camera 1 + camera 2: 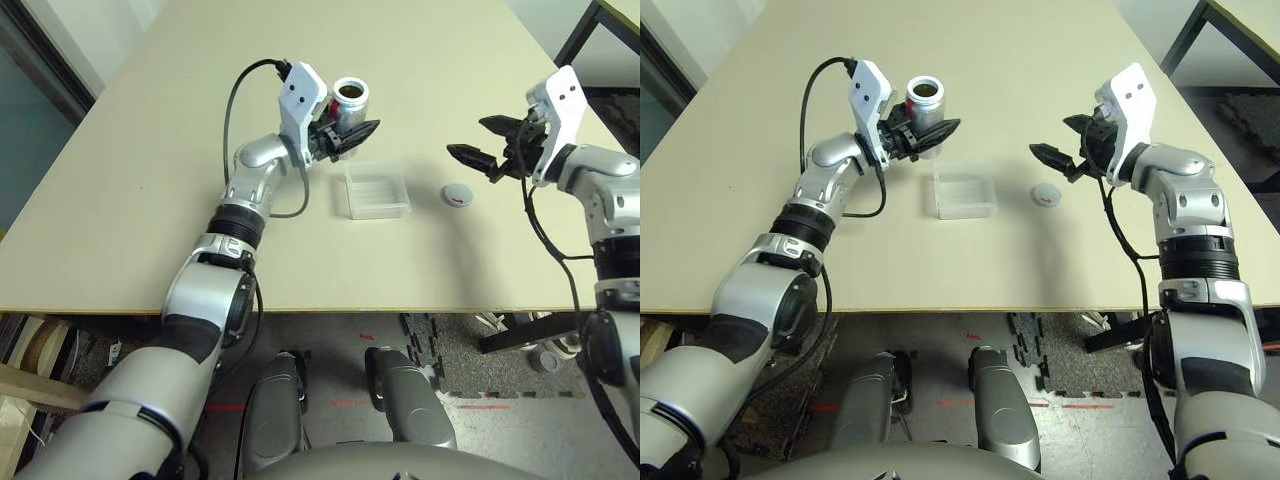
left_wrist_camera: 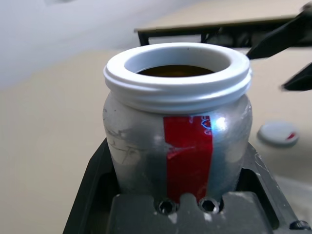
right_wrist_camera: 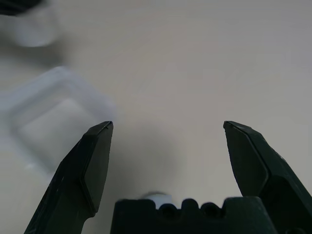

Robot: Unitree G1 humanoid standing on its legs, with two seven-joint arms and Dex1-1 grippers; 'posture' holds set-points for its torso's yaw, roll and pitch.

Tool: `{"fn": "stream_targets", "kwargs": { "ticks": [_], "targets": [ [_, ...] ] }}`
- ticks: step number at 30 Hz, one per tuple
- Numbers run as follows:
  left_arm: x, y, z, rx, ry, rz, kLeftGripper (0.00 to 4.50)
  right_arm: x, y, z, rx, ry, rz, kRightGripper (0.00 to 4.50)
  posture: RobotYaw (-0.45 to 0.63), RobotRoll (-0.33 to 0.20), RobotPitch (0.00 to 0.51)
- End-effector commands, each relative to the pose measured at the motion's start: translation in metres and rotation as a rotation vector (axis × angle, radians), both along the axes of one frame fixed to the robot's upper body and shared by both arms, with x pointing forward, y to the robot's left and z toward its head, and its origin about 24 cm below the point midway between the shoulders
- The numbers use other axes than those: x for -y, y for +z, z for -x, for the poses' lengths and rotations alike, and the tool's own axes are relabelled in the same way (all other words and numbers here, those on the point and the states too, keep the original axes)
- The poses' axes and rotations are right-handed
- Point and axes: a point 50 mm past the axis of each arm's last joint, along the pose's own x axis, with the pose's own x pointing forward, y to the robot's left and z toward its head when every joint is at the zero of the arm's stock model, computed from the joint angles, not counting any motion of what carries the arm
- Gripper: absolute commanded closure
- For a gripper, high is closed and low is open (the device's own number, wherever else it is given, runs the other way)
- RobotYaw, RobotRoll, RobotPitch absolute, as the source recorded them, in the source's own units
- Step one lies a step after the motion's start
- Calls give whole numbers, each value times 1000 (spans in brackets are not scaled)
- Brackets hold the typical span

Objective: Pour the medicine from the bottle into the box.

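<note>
My left gripper (image 1: 352, 137) is shut on the bottle (image 1: 349, 104), a silver cylinder with a red stripe (image 2: 187, 156) and a white-rimmed open mouth, held upright above the table just behind the box. Brown medicine (image 2: 175, 71) shows inside the mouth. The box (image 1: 377, 190) is a clear shallow square tray lying flat at the table's middle, with nothing visible in it. My right gripper (image 1: 483, 140) hangs open above the table to the right of the box, with nothing between its fingers (image 3: 95, 161).
A flat grey round cap (image 1: 457, 194) with a red mark lies on the table right of the box, beneath my right gripper. A dark table frame (image 1: 600, 50) stands at the far right. The beige table (image 1: 150, 180) spreads wide on all sides.
</note>
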Motion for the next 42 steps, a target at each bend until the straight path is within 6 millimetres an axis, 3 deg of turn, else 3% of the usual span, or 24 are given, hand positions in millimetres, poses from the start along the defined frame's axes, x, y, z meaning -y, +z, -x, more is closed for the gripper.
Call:
{"fn": "stream_targets", "kwargs": {
  "ticks": [1,12,17,20,25,30,35,42],
  "targets": [
    [3,4,-2,46,1,-90,1871,0,1,8,-15,69,5,0,-271,0,140],
    [9,11,-9,162,60,-400,1871,-6,-7,16,-46,138,34,0,-283,0,138],
    [13,22,-13,323,146,-591,1871,-9,-9,17,-49,146,31,0,-287,0,136],
    [20,29,-13,564,173,-795,1871,-11,-11,17,-52,149,26,0,-286,0,135],
    [36,28,-7,1125,82,-1179,1871,-13,-14,18,-58,155,21,0,-285,0,134],
    [45,24,-4,1523,-46,-1339,1871,-16,-16,18,-69,168,29,0,-285,0,132],
    [48,28,-5,1687,-101,-1405,1871,-17,-16,18,-71,172,26,0,-284,0,131],
    [50,35,-7,1720,-87,-1437,1871,-19,-18,18,-72,176,19,0,-282,0,131]
  ]
}}
